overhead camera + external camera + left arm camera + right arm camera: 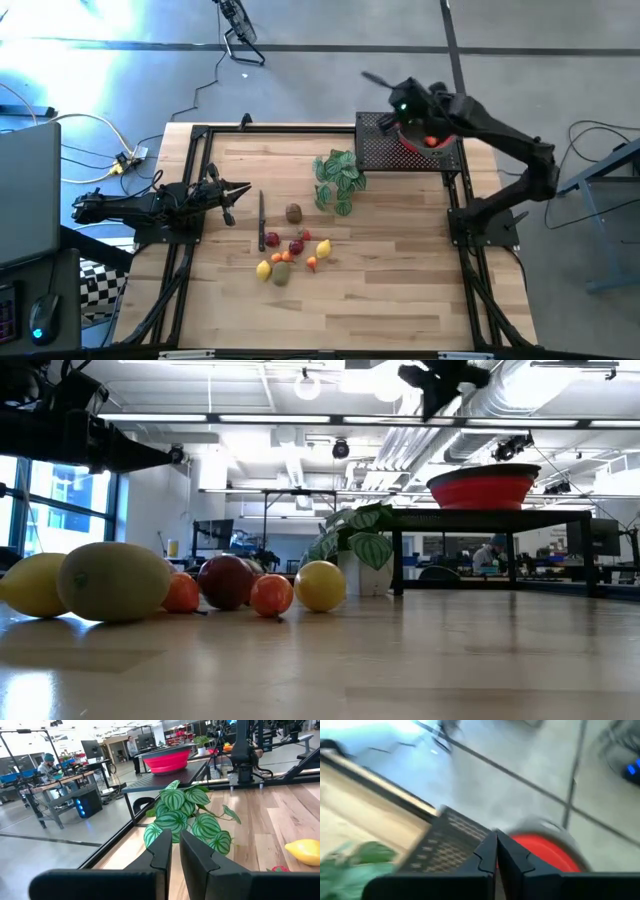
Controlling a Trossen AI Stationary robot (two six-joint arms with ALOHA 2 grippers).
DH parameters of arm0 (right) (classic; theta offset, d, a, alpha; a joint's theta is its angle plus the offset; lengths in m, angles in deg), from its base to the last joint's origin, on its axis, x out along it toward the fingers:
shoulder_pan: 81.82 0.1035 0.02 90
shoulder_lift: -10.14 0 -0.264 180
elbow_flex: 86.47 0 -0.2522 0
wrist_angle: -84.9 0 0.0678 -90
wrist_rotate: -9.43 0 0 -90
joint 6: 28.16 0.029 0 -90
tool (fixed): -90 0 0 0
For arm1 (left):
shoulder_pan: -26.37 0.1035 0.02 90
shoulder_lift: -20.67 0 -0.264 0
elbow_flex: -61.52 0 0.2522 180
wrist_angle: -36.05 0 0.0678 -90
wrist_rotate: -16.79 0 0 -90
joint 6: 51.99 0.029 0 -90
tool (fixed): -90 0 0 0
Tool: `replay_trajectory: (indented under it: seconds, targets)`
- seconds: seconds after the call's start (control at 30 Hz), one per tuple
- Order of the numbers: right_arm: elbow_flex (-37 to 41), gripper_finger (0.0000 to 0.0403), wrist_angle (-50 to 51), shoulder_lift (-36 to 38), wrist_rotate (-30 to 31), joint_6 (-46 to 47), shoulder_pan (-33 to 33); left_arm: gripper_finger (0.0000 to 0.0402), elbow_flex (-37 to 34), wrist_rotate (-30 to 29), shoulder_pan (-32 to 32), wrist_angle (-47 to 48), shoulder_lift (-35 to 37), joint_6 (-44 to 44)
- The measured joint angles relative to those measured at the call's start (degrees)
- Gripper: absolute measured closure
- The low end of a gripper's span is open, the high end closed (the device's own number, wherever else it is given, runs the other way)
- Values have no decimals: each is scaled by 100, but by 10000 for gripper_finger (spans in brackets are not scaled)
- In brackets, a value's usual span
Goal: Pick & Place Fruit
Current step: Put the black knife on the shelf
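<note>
Several small toy fruits lie loose on the wooden table near its middle. Among them are a yellow lemon (263, 268), another lemon (323, 248), red pieces (296, 246) and a brown piece (293, 212). In the low view they form a row (228, 580). A red bowl (412, 141) sits on a black perforated stand (383, 150) at the far right, with an orange piece (431, 141) in it. My right gripper (496, 852) is shut and hangs high over the bowl (547, 854), with nothing in it. My left gripper (175, 855) rests shut at the table's left edge (240, 188).
A green leafy sprig (338, 180) stands between the fruit and the stand. A slim dark object (262, 222) lies left of the fruit. Black frame rails (190, 200) run along the table's left and right sides. People sit at desks in the room behind (48, 761).
</note>
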Motion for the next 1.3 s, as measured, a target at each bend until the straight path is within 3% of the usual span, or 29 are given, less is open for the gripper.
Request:
replay_trajectory:
  seconds: [0.2, 0.7, 1.1, 1.3]
  targets:
    - [174, 400, -905, -300, 91, -333, 891, 368, 0, -2, 0, -7, 2, -4]
    - [2724, 399, -5237, -369, -1025, -528, 1773, 368, 0, -2, 1, -9, 2, -6]
    - [2968, 398, -5683, -369, -1300, -404, 1834, 368, 0, 0, 1, -9, 0, -12]
    - [2968, 399, -5684, -369, -1297, 111, 1867, 368, 0, 0, -1, -9, 0, -10]
